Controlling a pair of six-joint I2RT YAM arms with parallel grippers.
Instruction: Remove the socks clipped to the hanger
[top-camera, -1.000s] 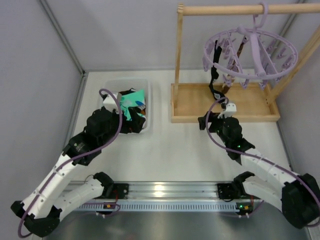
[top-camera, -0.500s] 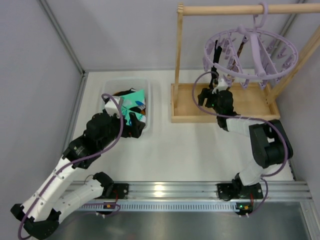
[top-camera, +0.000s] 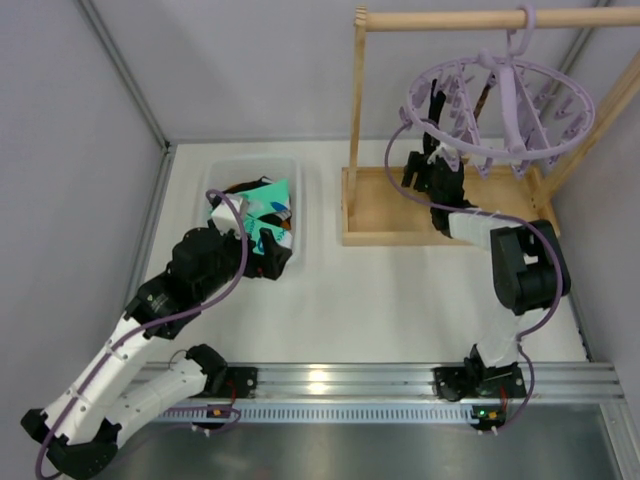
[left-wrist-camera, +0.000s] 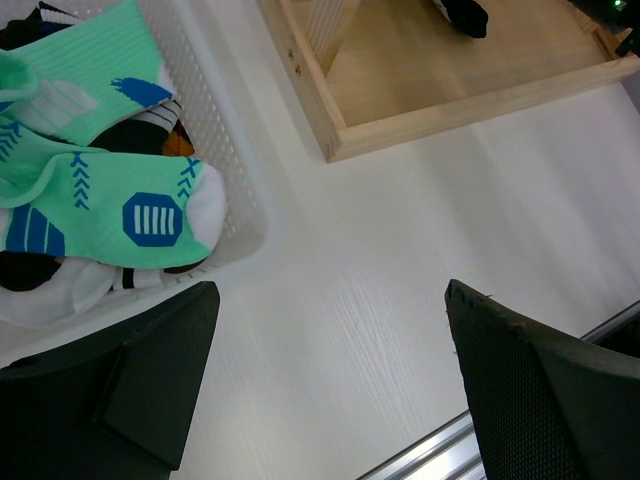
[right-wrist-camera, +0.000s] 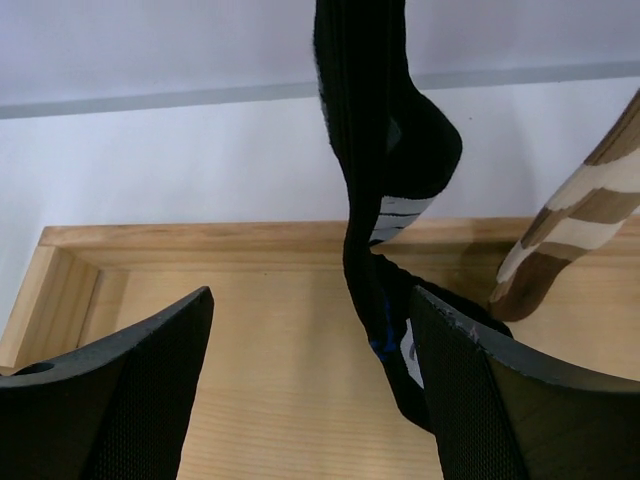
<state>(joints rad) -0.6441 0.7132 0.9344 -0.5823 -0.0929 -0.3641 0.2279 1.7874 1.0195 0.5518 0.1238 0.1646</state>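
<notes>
The lavender hanger (top-camera: 500, 100) hangs by its hook from the wooden rail. A black sock (top-camera: 432, 118) is clipped at its left side and a brown striped sock (top-camera: 483, 95) nearer the middle. My right gripper (top-camera: 422, 172) is open just below the ring. In the right wrist view the black sock (right-wrist-camera: 372, 150) hangs down between the jaws (right-wrist-camera: 310, 300), its foot lying against the right finger (right-wrist-camera: 470, 400). The brown striped sock (right-wrist-camera: 570, 230) dangles further right. My left gripper (left-wrist-camera: 330, 290) is open over bare table, beside the basket of teal socks (left-wrist-camera: 90, 190).
A white perforated basket (top-camera: 302, 195) holding loose teal socks (top-camera: 265, 208) stands at the left. The wooden frame's tray base (top-camera: 380, 205) lies under the hanger, its upright post (top-camera: 358, 100) at the left. Grey walls close in both sides.
My right arm has reached forward to the hanging black sock, its jaws narrowing a little. The left arm has barely shifted.
</notes>
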